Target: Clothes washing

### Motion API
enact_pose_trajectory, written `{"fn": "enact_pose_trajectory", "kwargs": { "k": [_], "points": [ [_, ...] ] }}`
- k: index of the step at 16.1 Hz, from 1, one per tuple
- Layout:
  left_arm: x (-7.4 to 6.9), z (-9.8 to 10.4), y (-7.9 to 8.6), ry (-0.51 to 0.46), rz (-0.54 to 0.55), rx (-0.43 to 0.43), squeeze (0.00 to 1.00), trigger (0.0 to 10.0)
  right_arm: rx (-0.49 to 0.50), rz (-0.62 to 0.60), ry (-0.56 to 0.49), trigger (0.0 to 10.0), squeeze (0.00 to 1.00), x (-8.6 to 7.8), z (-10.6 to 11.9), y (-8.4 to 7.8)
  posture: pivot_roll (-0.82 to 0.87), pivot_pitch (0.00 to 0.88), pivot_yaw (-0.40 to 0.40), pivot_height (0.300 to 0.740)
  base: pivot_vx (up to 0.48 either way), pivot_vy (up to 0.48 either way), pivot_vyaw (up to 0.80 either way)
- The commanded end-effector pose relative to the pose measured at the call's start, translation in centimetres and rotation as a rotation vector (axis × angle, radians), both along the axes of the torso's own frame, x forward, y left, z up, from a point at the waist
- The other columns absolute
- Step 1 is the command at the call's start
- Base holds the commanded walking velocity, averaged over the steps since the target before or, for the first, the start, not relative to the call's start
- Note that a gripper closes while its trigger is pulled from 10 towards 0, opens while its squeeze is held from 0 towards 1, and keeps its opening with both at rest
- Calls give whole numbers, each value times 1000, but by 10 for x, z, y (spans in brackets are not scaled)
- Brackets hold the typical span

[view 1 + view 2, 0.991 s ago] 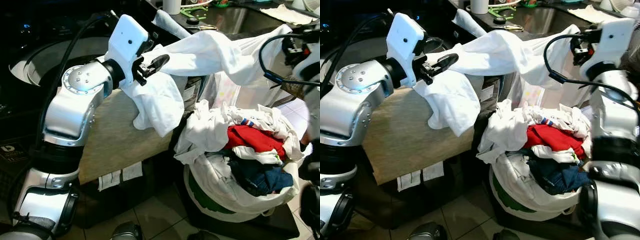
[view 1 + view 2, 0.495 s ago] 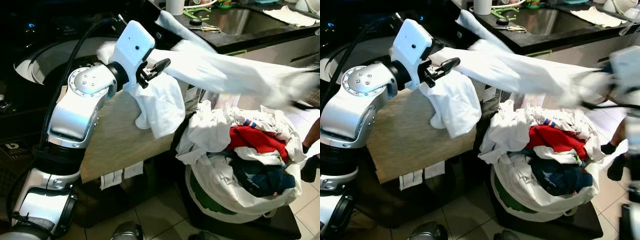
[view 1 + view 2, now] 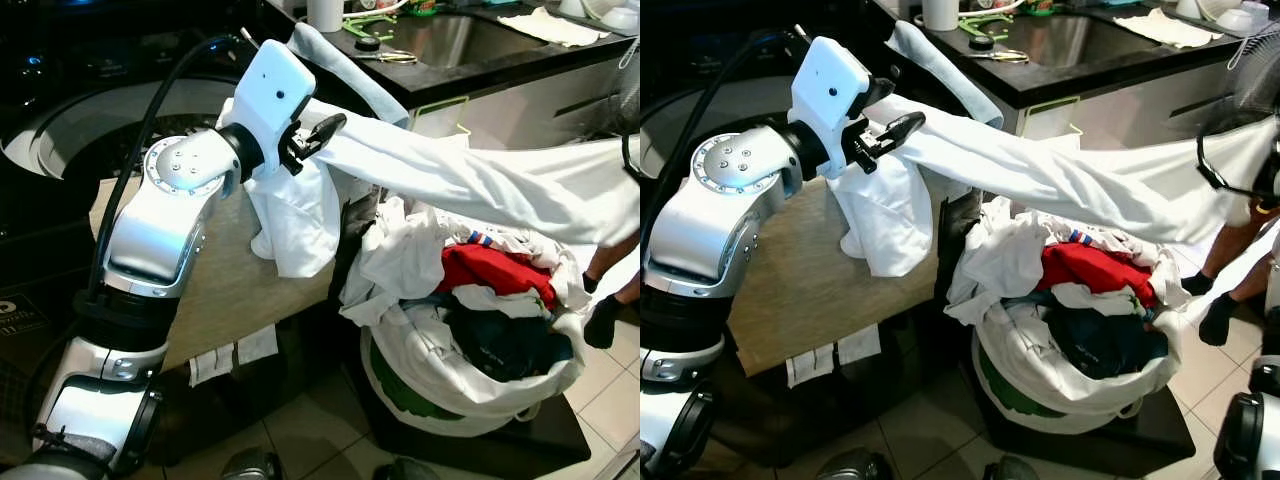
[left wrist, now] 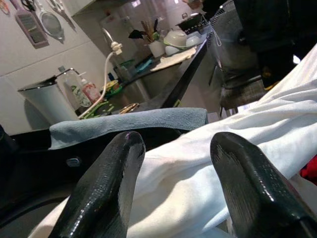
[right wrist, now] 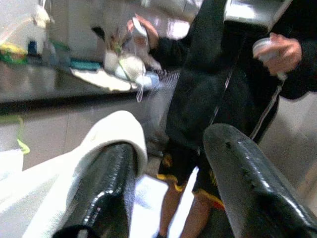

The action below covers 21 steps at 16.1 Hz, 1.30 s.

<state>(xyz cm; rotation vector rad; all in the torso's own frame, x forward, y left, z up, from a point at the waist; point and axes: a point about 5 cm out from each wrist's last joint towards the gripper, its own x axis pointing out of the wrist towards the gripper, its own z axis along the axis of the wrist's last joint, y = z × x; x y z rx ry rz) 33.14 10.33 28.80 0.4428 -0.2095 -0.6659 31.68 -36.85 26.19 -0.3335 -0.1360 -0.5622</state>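
White garment is stretched out like a banner right above the laundry basket. Left of the basket, the left gripper has its fingers pinched on one end, with a loose fold hanging down beside the washer's dark drum. Off to the basket's right, the right gripper has cloth draped over one finger, fingers spread, so I'd guess that end's just hooked on it. A person stands just beyond. I'd swing the left end over the drum and keep the tail off the pile.
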Motion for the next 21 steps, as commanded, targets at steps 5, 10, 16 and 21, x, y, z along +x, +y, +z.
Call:
{"fn": "enact_pose_trajectory", "kwargs": {
  "k": [5, 10, 16, 21],
  "points": [
    [0, 4, -2, -27, 15, -18, 0, 10000, 5, 383, 3, 10000, 0, 13, 13, 42, 5, 0, 14, 719, 0, 0, 0],
    [3, -12, -1, 0, 86, 9, 0, 10000, -103, 155, 100, 10000, 0, 17, 1, 32, -3, 0, 17, 719, 0, 0, 0],
    [-3, -24, -4, -48, 76, 85, 0, 10000, -65, 175, -74, 10000, 0, 14, 24, 36, -13, 0, 27, 719, 0, 0, 0],
    [-16, -29, -32, -102, -68, 61, 1000, 10000, -50, 318, -127, 10000, 0, 24, 31, 65, -18, 0, 33, 719, 0, 0, 0]
  ]
}}
